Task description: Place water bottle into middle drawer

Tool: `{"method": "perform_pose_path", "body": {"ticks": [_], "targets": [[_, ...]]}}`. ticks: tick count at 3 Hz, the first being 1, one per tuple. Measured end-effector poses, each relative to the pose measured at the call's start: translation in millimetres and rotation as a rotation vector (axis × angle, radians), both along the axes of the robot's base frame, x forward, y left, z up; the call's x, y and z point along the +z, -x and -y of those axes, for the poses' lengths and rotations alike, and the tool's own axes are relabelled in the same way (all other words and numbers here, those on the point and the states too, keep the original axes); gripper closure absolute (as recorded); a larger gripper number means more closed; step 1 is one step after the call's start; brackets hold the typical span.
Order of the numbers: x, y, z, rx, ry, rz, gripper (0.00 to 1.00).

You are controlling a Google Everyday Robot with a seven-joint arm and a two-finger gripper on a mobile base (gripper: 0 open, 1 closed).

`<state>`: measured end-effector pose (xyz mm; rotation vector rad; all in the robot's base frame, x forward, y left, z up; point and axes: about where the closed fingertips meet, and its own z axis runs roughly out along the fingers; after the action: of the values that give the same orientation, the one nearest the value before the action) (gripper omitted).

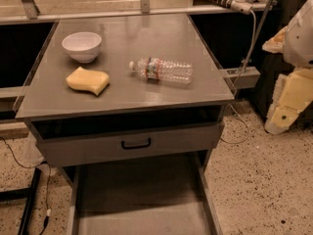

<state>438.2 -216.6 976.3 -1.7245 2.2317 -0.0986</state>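
Lying on its side near the middle of the grey tabletop [146,33], the water bottle [161,71] pointed its white cap left. A red-and-green label band circled it near the cap end, but its writing could not be read. To its left sat one yellow sponge [88,80], apart from the bottle, and behind the sponge stood one white bowl [81,45], upright. Under the tabletop's front edge ran a grey drawer front [78,151] with a small black handle [136,143]. Below that, the middle drawer [142,195] was pulled out toward the camera, showing a flat grey floor and low side walls. The end effector [281,114], pale yellow and white, hung at the right edge of the view, well apart from the bottle and beside the cabinet; it was fully open. One white cable [250,38] dropped behind the cabinet's right side.
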Motion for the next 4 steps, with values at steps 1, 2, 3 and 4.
{"method": "perform_pose_path", "body": {"ticks": [1,2,3,4], "targets": [[0,0,0,0.0,0.0,0.001,0.0],[3,-10,-20,0.031,0.01,0.051,0.0],[-1,-30,-53,0.088,-0.012,0.119,0.0],[-3,-57,-80,0.162,-0.058,0.171,0.0]]}}
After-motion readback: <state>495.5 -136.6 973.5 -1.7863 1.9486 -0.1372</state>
